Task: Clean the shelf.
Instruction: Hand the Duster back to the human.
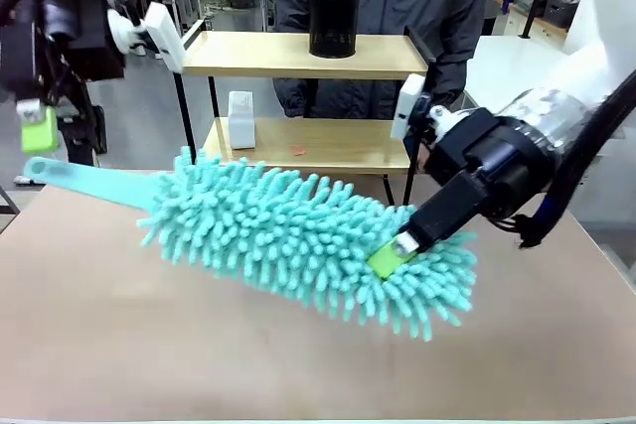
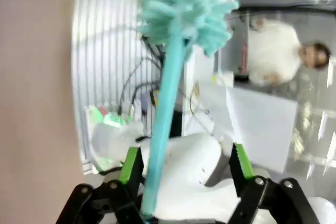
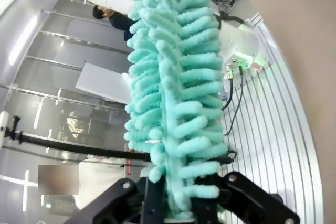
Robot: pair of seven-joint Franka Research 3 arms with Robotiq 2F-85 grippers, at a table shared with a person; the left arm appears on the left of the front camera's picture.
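Teal chenille: we see a fluffy duster (image 1: 308, 240), its head a long bundle of soft, stubby microfibre fingers, tapering to a flat, smooth plastic handle (image 1: 84, 183). The right hand (image 1: 397, 253) is clamped on the head's far end, green pads sunk into the pile, holding it above the matte tan bench (image 1: 119, 335). The left hand (image 2: 184, 169) stands apart, the handle running between its fingers near one pad; we cannot tell whether they touch. The shelf (image 1: 298, 55) stands at the bench's far edge: two pale wooden boards in a thin black frame. A black mesh cylinder (image 1: 333, 19) sits on top, a small white box (image 1: 240, 118) below.
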